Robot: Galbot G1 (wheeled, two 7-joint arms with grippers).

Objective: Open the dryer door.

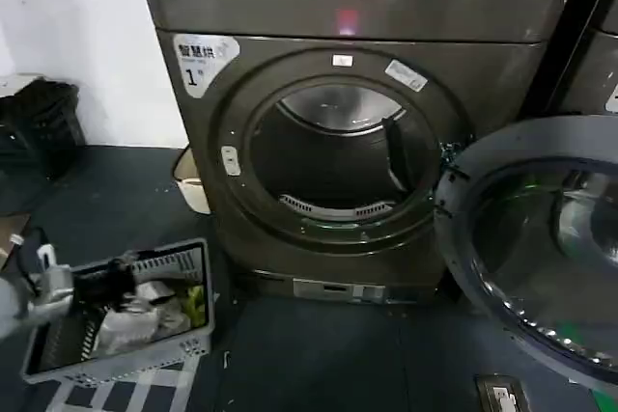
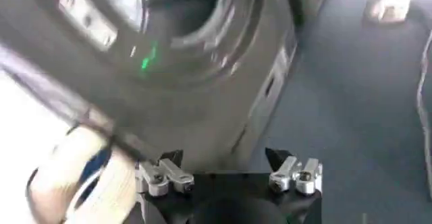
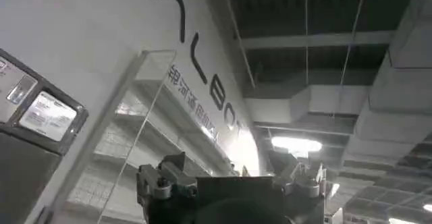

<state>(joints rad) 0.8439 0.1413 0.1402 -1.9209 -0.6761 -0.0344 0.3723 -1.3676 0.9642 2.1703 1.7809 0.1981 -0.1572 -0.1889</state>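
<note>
Two arms belong to this rig, and the head view shows the left gripper (image 1: pixel 92 282) low at the robot's left, hovering over a grey laundry basket (image 1: pixel 198 340) on the floor, holding nothing. Well off to that gripper's right, past the dryer (image 1: pixel 338 142), the dryer door (image 1: pixel 541 248) is swung wide open on its right-hand hinge, its dark inner side and glass facing the robot, the round panel standing upright with its face turned out into the room. The drum opening (image 1: pixel 333 166) is fully exposed, so the task looks done and the arm seems pulled clear.

Left wrist view: the left gripper (image 2: pixel 229 168) has its fingers spread apart with empty space between them, aimed toward the dryer's lower front panel (image 2: pixel 202 97) ahead.

Right wrist view: the right gripper (image 3: pixel 229 175) points up toward ceiling and wall signage, fingers apart and gripping nothing, apparently parked away from the work.
</note>
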